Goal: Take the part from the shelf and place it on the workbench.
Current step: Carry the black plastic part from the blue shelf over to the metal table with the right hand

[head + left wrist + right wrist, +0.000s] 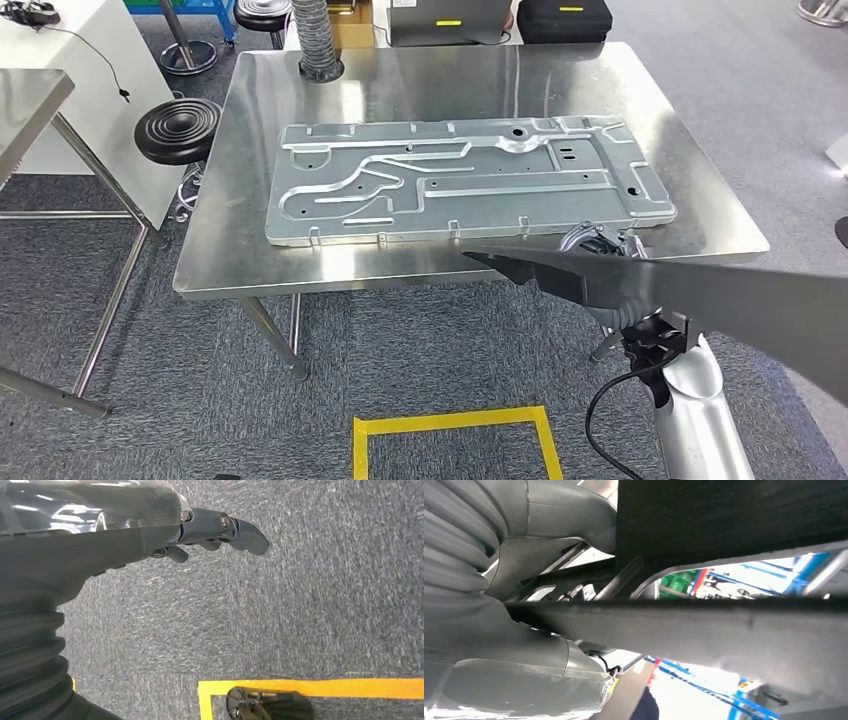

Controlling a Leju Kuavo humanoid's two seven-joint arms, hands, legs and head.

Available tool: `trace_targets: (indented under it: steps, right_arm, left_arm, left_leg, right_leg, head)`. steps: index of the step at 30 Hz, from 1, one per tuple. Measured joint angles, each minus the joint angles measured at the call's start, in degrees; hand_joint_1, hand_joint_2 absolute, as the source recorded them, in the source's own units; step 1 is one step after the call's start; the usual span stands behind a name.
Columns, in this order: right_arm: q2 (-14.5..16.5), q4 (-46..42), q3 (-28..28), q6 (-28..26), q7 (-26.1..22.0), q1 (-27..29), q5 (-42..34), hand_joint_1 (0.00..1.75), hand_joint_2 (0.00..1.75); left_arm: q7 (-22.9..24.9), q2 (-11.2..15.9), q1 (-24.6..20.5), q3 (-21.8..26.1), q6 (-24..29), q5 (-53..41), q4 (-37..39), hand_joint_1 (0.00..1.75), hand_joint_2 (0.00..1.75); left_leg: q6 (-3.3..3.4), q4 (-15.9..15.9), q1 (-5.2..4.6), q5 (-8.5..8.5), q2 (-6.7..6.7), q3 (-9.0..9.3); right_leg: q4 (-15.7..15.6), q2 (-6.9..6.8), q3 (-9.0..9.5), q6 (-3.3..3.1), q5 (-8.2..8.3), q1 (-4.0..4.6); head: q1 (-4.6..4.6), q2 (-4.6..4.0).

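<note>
The right hand (610,262) grips a long, flat dark part (720,300) near the front right corner of the steel workbench (700,190). The part runs from the hand's place out toward the right edge of the head view, tilted, with its pointed end (480,256) over the bench's front edge. In the right wrist view the same part (724,630) crosses close to the camera as a dark bar, with the hand's grey thumb (564,515) curled against it — the fingers themselves are hidden behind it.

A large pressed metal plate (460,180) lies flat across the middle of the workbench, just beyond the held part's tip.

The left hand (210,532) hangs over grey carpet (325,605), holding nothing, its dark fingers loosely extended and a little apart. Yellow tape (310,687) marks a square on the carpet below it — the same square (455,425) sits in front of the bench in the head view.

A black round stool (178,128) stands by the bench's left side, and a grey ribbed hose (318,35) rises at the bench's far edge.
</note>
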Motion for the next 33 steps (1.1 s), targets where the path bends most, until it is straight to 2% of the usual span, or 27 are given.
trace_targets:
  steps: [1,3,4,5,7,9,10,11,13,14,15,16,17,18,19,20,21,24,25,27,29,30,31,32,33]
  right_arm:
    - [-0.22,0.58,-0.21,-0.04,0.02,-0.25,0.1,1.24,1.75]
    - [-0.72,1.64,-0.64,-0.15,0.03,-1.07,0.19,1.24,1.75]
    - [-0.94,2.18,-0.82,-0.19,0.03,-1.54,0.2,1.24,1.75]
    - [-1.13,2.68,-0.94,-0.2,0.02,-1.89,0.2,1.24,1.75]
    - [-1.39,3.58,-1.15,-0.2,0.0,-2.25,0.21,1.24,1.75]
    - [-1.51,4.26,-1.34,-0.26,-0.02,-2.39,0.28,1.24,1.75]
    - [-1.54,4.58,-1.41,-0.36,-0.01,-2.57,0.37,1.24,1.75]
    - [-1.56,4.94,-1.45,-0.52,0.01,-2.77,0.46,1.24,1.75]
    - [-1.62,5.73,-1.47,-0.86,0.05,-3.1,0.66,1.24,1.75]
    - [-1.67,6.2,-1.49,-0.98,0.08,-3.19,0.79,1.24,1.75]
    - [-1.76,6.66,-1.5,-1.04,0.09,-3.28,0.97,1.24,1.75]
    - [-1.92,7.15,-1.53,-1.07,0.09,-3.43,1.14,1.24,1.75]
    - [-2.12,7.62,-1.57,-1.08,0.09,-3.64,1.27,1.24,1.75]
    - [-2.33,8.03,-1.63,-1.09,0.09,-3.89,1.34,1.24,1.75]
    - [-2.53,8.38,-1.72,-1.1,0.08,-4.17,1.35,1.24,1.75]
    - [-2.69,8.68,-1.8,-1.11,0.08,-4.42,1.35,1.24,1.75]
    - [-2.87,8.96,-1.86,-1.12,0.07,-4.6,1.35,1.24,1.75]
    - [-3.42,9.68,-1.96,-1.14,0.06,-4.88,1.44,1.24,1.75]
    - [-3.59,9.86,-2.0,-1.15,0.03,-4.99,1.48,1.24,1.75]
    - [-3.9,10.19,-2.15,-1.18,-0.02,-5.18,1.53,1.24,1.75]
    - [-4.01,10.62,-2.26,-1.2,-0.04,-5.13,1.6,1.24,1.75]
    - [-4.03,10.87,-2.28,-1.21,-0.04,-5.0,1.63,1.24,1.75]
    - [-4.06,11.09,-2.28,-1.21,-0.04,-4.89,1.66,1.24,1.75]
    - [-4.13,11.25,-2.28,-1.21,-0.04,-4.82,1.66,1.24,1.75]
    - [-4.22,11.34,-2.29,-1.21,-0.04,-4.82,1.66,1.24,1.75]
  left_arm:
    - [0.01,-0.02,0.0,0.0,-0.01,-0.01,0.0,0.0,1.75]
    - [0.03,-0.05,-0.01,0.0,-0.01,-0.02,0.0,0.0,1.75]
    - [0.05,-0.06,-0.05,0.0,-0.01,-0.02,0.0,0.0,1.75]
    - [0.06,-0.06,-0.08,0.0,-0.01,-0.02,0.0,0.0,1.75]
    - [0.08,-0.07,-0.1,0.0,-0.01,-0.02,0.0,0.0,1.75]
    - [0.08,-0.09,-0.13,0.0,0.0,-0.02,0.0,0.0,1.75]
    - [0.07,-0.1,-0.18,0.0,0.01,-0.02,0.0,0.0,1.75]
    - [0.07,-0.1,-0.22,0.0,0.01,-0.01,0.0,0.0,1.75]
    - [0.06,-0.12,-0.21,0.0,0.02,0.02,0.0,0.0,1.75]
    - [0.06,-0.12,-0.16,0.0,0.02,0.03,0.0,0.0,1.75]
    - [0.06,-0.13,-0.11,0.0,0.02,0.04,0.0,0.0,1.75]
    - [0.06,-0.13,-0.08,0.0,0.02,0.07,0.0,0.0,1.75]
    - [0.06,-0.13,-0.09,0.0,0.02,0.09,0.0,0.0,1.75]
    - [0.05,-0.12,-0.13,0.0,0.02,0.1,0.0,0.0,1.75]
    - [0.05,-0.12,-0.17,0.0,0.03,0.11,0.0,0.0,1.75]
    - [0.04,-0.12,-0.23,0.0,0.05,0.11,0.0,0.0,1.75]
    - [0.03,-0.12,-0.25,0.0,0.09,0.12,0.0,0.0,1.75]
    - [0.01,-0.2,-0.24,0.0,0.15,0.12,0.0,0.0,1.75]
    - [0.01,-0.23,-0.27,0.0,0.15,0.11,0.0,0.0,1.75]
    - [-0.01,-0.26,-0.39,0.0,0.15,0.11,0.0,0.0,1.75]
    - [-0.01,-0.27,-0.43,0.0,0.11,0.11,0.0,0.0,1.75]
    - [-0.01,-0.27,-0.4,0.0,0.07,0.11,0.0,0.0,1.75]
    - [-0.01,-0.28,-0.37,0.0,0.03,0.1,0.0,0.0,1.75]
    - [-0.01,-0.28,-0.37,0.0,0.01,0.09,0.0,0.0,1.75]
    - [-0.01,-0.29,-0.37,0.0,-0.01,0.07,0.0,0.0,1.75]
  left_leg:
    - [-0.04,0.03,0.0,-0.11,-0.04,0.14]
    - [-0.3,0.07,-0.03,-0.45,-0.11,0.53]
    - [-0.5,0.18,-0.14,-0.63,-0.13,0.6]
    - [-0.75,0.24,-0.23,-0.77,-0.13,0.58]
    - [-1.31,0.26,-0.33,-0.94,-0.1,0.46]
    - [-1.94,0.66,-0.3,-1.48,-0.04,0.37]
    - [-2.22,1.97,-0.29,-2.31,-0.01,-0.12]
    - [-2.46,4.57,-0.26,-3.69,0.01,-1.29]
    - [-2.76,12.27,-0.15,-6.99,0.02,-5.11]
    - [-2.85,15.6,-0.11,-7.94,0.02,-6.98]
    - [-2.88,17.12,-0.1,-7.82,0.02,-8.03]
    - [-2.83,16.31,-0.09,-6.5,0.02,-7.98]
    - [-2.68,13.39,-0.09,-4.33,0.02,-6.88]
    - [-2.4,9.17,-0.11,-2.01,0.02,-5.13]
    - [-2.11,5.2,-0.19,-0.39,0.02,-3.36]
    - [-1.85,2.5,-0.27,0.47,0.02,-2.11]
    - [-1.64,1.1,-0.35,0.61,0.01,-1.47]
    - [-0.91,0.51,-0.31,0.54,-0.04,-1.15]
    - [-0.63,0.26,-0.21,0.63,-0.04,-1.0]
    - [-0.26,-0.05,-0.08,0.7,-0.03,-0.77]
    - [-0.07,-0.02,-0.12,0.55,-0.01,-0.75]
    - [-0.04,0.02,-0.12,0.44,-0.01,-0.69]
    - [-0.06,0.07,-0.1,0.3,-0.02,-0.59]
    - [-0.15,0.15,-0.06,0.13,-0.04,-0.42]
    - [-0.29,0.26,-0.03,-0.11,-0.06,-0.19]
  right_leg:
    - [-1.53,-0.02,0.47,0.0,1.6,-0.06]
    - [-9.55,-0.1,3.98,-0.29,6.1,-0.07]
    - [-13.34,-0.13,5.6,-0.58,7.59,0.06]
    - [-15.73,-0.12,6.59,-0.9,8.28,0.22]
    - [-16.7,-0.03,6.78,-1.56,8.07,0.53]
    - [-16.9,0.01,6.97,-2.25,8.05,0.3]
    - [-17.08,-0.01,7.16,-2.62,8.04,0.16]
    - [-17.24,-0.05,7.38,-2.95,8.02,0.03]
    - [-17.25,-0.1,7.63,-3.4,7.79,0.16]
    - [-17.23,-0.09,7.75,-3.48,7.68,0.24]
    - [-17.21,-0.08,7.89,-3.53,7.55,0.29]
    - [-17.19,-0.04,8.09,-3.5,7.4,0.34]
    - [-17.17,0.01,8.35,-3.42,7.22,0.37]
    - [-17.14,0.05,8.63,-3.29,7.01,0.4]
    - [-17.04,0.09,8.83,-3.08,6.79,0.53]
    - [-16.98,0.11,8.91,-2.84,6.64,0.62]
    - [-16.93,0.12,8.9,-2.57,6.54,0.67]
    - [-16.72,0.07,8.83,-1.55,6.23,0.55]
    - [-15.87,0.03,8.49,-1.18,5.64,0.5]
    - [-11.04,-0.03,6.13,-0.54,3.16,0.28]
    - [-3.84,-0.04,2.09,-0.04,0.45,0.07]
    - [-1.67,-0.05,0.65,0.14,0.24,-0.06]
    - [-1.47,-0.06,0.16,0.26,1.1,-0.2]
    - [-3.62,-0.08,0.86,0.34,3.03,-0.34]
    - [-7.46,-0.13,2.44,0.35,5.44,-0.48]
  head:
    - [-0.01,0.0]
    - [-0.01,0.0]
    - [-0.01,0.0]
    - [-0.01,0.0]
    - [-0.02,0.0]
    - [-0.02,0.0]
    - [-0.02,0.0]
    - [-0.02,0.0]
    - [-0.02,0.01]
    - [-0.02,0.01]
    - [-0.02,0.0]
    - [-0.02,0.0]
    - [-0.02,0.0]
    - [-0.02,0.0]
    - [-0.02,0.01]
    - [-0.02,0.01]
    - [-0.02,0.01]
    - [-0.01,0.0]
    - [-0.01,0.0]
    - [-0.01,0.0]
    - [-0.01,0.0]
    - [-0.01,0.0]
    - [-0.01,0.0]
    - [-0.01,0.01]
    - [-0.01,0.01]
